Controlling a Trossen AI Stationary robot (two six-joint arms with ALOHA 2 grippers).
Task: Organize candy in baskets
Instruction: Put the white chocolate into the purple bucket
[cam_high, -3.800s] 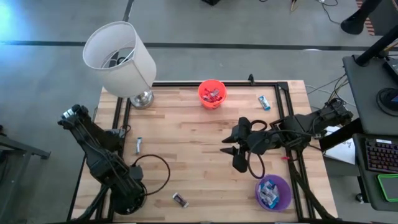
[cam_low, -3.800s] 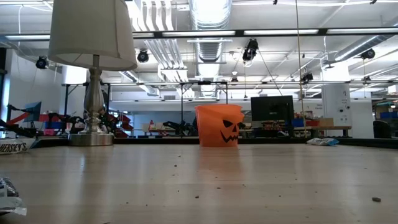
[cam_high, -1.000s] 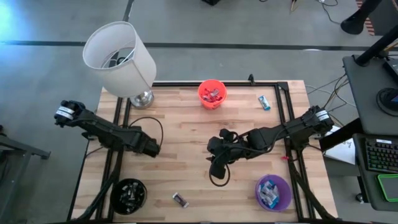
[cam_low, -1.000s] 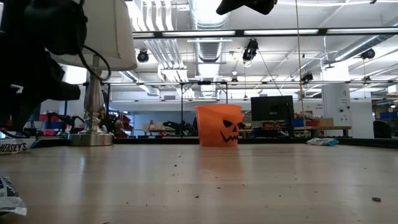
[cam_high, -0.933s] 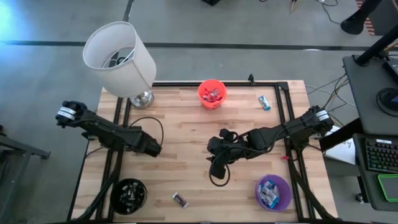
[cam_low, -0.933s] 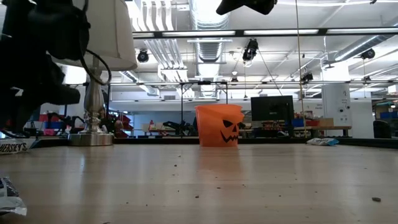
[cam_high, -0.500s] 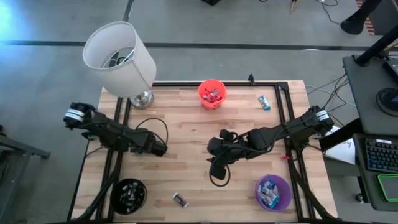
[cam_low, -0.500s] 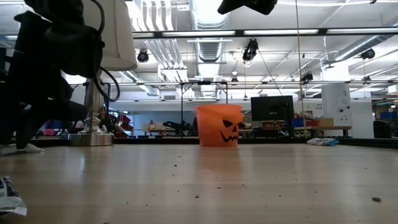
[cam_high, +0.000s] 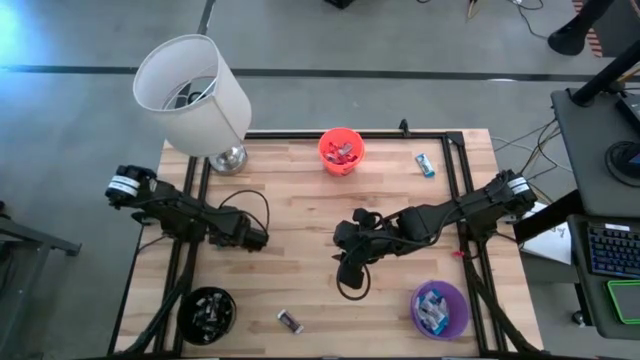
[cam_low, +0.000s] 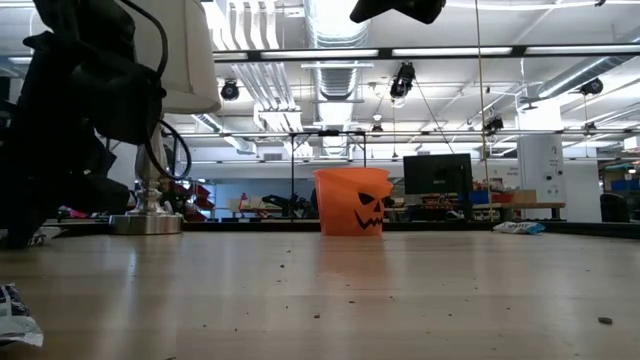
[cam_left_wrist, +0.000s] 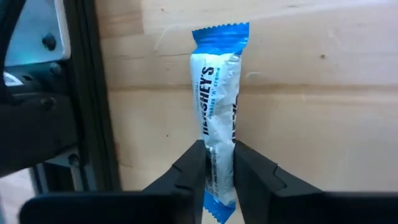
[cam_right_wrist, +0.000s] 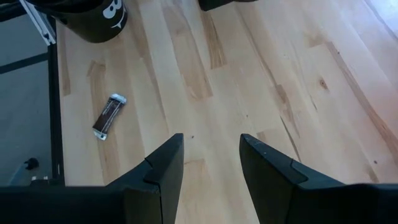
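My left gripper (cam_high: 242, 238) is down at the table near its left edge and hides a white-and-blue candy (cam_left_wrist: 217, 118) from the high view. The left wrist view shows that candy lying flat on the wood between my fingers. My right gripper (cam_right_wrist: 211, 163) hangs open high over the table's middle, touching nothing. The orange-red basket (cam_high: 340, 150) stands at the far edge with candy in it. The purple basket (cam_high: 440, 308) sits at the near right and holds candy. The black basket (cam_high: 208, 310) is at the near left. My left gripper pinches the white-and-blue candy between its two fingers (cam_left_wrist: 194, 167), near one end (cam_left_wrist: 219, 168) of the wrapper. The fingers come from above, pointing down, and lie across the candy's width. The candy lies flat on the table, its crimped tip (cam_left_wrist: 219, 210) showing past the fingers.
A dark brown candy (cam_high: 290, 320) lies near the front edge, and a light blue one (cam_high: 426, 164) near the far right corner. A lamp with a white shade (cam_high: 195, 90) stands at the far left corner. Black frame rails (cam_high: 190, 200) run along the table's sides.
My left gripper has moved well toward the table's far edge and come down to the table top over the white-and-blue candy, which it now hides in the high view.
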